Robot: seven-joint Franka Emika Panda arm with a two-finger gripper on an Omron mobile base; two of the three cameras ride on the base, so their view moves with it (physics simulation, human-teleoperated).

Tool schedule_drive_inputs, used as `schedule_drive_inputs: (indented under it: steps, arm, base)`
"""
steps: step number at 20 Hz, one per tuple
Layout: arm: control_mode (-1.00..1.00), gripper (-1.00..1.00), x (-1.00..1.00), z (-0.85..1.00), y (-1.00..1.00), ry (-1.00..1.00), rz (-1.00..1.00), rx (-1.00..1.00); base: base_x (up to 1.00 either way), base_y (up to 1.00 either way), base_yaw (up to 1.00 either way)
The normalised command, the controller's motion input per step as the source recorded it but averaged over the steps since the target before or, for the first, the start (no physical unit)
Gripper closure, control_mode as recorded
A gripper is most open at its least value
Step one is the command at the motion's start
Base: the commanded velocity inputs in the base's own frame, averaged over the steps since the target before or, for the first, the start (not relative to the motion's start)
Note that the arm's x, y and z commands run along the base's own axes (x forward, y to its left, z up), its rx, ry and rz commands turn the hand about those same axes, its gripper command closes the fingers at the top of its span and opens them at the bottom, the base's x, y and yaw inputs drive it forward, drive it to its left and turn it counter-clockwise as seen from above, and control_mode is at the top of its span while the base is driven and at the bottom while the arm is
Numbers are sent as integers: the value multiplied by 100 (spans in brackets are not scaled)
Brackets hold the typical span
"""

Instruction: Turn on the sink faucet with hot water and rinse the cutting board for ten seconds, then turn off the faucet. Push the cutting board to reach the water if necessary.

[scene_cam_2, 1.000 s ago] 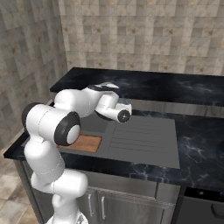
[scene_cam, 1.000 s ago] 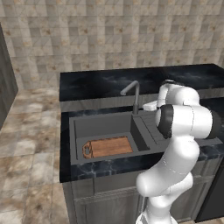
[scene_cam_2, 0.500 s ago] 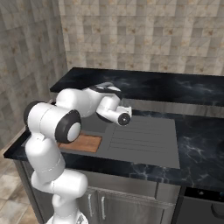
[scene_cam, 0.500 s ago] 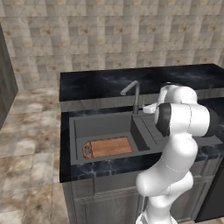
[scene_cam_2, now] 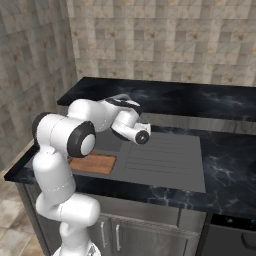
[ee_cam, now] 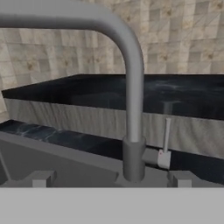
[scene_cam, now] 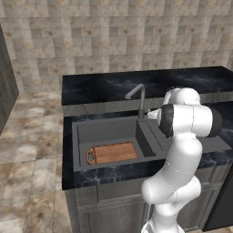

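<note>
Cutting board [scene_cam: 113,152] flat in sink [scene_cam: 82,132] basin; faucet [scene_cam: 138,98] upright behind, dry.

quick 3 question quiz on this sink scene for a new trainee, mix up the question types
1. True or false: water is running from the sink faucet.
2. Where does the cutting board lie?
A. on the ribbed drainboard
B. flat in the basin of the sink
C. on the black counter behind the tap
3. Fill in: in the hand view, the small lever sits on the ____ side of the faucet's upright stem.

Key:
1. False; no stream shows below the spout.
2. B; its rounded handle end points away from the faucet.
3. Right; the pincer's tips flank the stem's base, wide apart.
</note>
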Motion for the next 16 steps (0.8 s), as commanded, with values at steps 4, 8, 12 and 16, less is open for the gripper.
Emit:
schedule_drive_inputs:
  steps: [4,8,12,16]
  arm:
    - [-100,-100,16,-19,-1,0,0,0]
    - [-100,-100,41,-12,0,0,0,0]
    - [-100,-100,46,-3,-9,0,0,0]
    - [-100,-100,20,0,-28,-1,-2,1]
  base:
    - [0,0,0]
    - [0,0,0]
    - [0,0,0]
    - [0,0,0]
